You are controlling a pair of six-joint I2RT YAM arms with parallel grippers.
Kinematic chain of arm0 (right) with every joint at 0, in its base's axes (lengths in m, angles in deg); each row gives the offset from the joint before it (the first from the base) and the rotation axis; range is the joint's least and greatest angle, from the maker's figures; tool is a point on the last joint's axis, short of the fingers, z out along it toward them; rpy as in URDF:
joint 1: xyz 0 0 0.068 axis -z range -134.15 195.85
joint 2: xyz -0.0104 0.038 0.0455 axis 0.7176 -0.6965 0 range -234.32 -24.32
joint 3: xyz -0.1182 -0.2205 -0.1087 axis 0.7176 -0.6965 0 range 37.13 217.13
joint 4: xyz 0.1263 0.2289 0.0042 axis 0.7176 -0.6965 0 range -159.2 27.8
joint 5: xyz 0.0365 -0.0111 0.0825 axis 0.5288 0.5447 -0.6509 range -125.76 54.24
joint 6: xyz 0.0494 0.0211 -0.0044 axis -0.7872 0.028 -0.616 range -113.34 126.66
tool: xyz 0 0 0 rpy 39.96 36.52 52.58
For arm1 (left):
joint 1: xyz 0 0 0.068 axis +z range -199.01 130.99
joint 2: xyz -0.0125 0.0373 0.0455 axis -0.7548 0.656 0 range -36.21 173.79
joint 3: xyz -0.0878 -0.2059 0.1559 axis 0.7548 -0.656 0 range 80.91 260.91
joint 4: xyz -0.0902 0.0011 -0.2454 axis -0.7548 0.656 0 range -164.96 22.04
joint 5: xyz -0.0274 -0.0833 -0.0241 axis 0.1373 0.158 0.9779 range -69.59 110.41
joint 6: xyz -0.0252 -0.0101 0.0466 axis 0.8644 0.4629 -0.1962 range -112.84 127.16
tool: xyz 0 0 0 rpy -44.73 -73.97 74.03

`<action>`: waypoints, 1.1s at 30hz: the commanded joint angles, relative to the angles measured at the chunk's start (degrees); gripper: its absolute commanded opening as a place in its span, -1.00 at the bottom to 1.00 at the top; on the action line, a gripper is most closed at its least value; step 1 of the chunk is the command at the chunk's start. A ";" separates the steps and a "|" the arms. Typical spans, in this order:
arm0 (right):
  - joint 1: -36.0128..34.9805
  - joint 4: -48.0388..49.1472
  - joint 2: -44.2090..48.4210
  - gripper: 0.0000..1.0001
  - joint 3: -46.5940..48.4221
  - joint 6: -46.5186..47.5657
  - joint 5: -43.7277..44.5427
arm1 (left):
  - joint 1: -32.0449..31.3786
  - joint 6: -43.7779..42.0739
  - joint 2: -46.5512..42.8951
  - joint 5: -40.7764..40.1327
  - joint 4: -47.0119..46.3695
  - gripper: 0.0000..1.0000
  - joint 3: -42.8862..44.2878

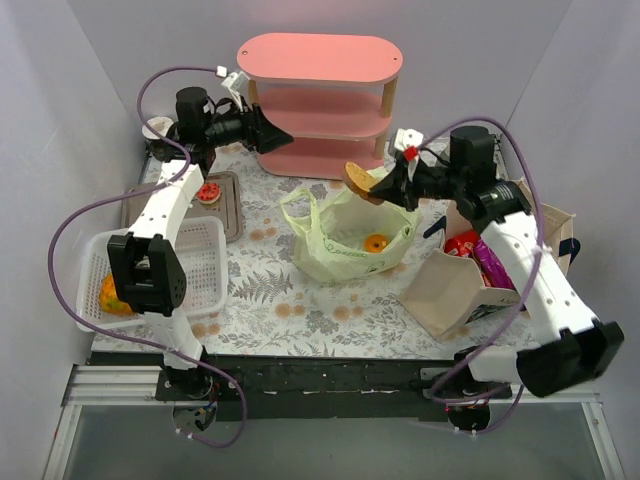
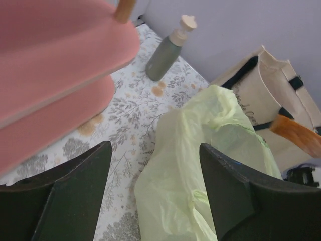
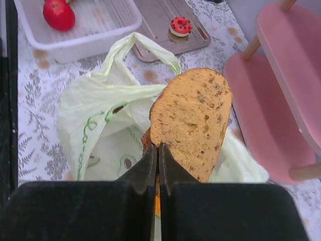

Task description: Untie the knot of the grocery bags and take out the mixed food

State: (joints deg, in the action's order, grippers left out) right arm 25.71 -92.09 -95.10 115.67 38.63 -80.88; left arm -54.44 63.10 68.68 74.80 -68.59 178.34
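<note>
The pale yellow-green plastic bag [image 1: 340, 245] lies open mid-table, its handle loops [image 3: 145, 50] loose; no knot shows. An orange [image 1: 375, 242] sits inside it. My right gripper [image 1: 392, 183] is shut on a brown speckled pastry slice [image 3: 193, 118] and holds it above the bag's far side [image 3: 100, 105]. My left gripper [image 1: 272, 133] is open and empty, raised near the pink shelf, with the bag [image 2: 200, 170] below its jaws [image 2: 155, 150]. The beige tote [image 1: 465, 285] at the right holds red and purple packets [image 1: 475, 250].
A pink shelf [image 1: 320, 100] stands at the back. A white mesh basket [image 1: 205, 265] at the left holds an orange-yellow fruit [image 1: 112, 295] and a red fruit [image 3: 59, 14]. A grey tray [image 1: 228, 205] carries a red doughnut [image 1: 208, 192]. A green bottle [image 2: 165, 52] stands behind the bag.
</note>
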 commanded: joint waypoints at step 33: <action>-0.16 12.40 -15.61 -0.97 6.19 -23.35 -13.51 | -25.24 -72.29 -13.21 -5.26 19.12 -0.28 -6.90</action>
State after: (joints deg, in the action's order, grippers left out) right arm 25.89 -81.77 -112.85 122.62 16.01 -94.02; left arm -78.52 -8.76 56.26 69.25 -47.32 171.70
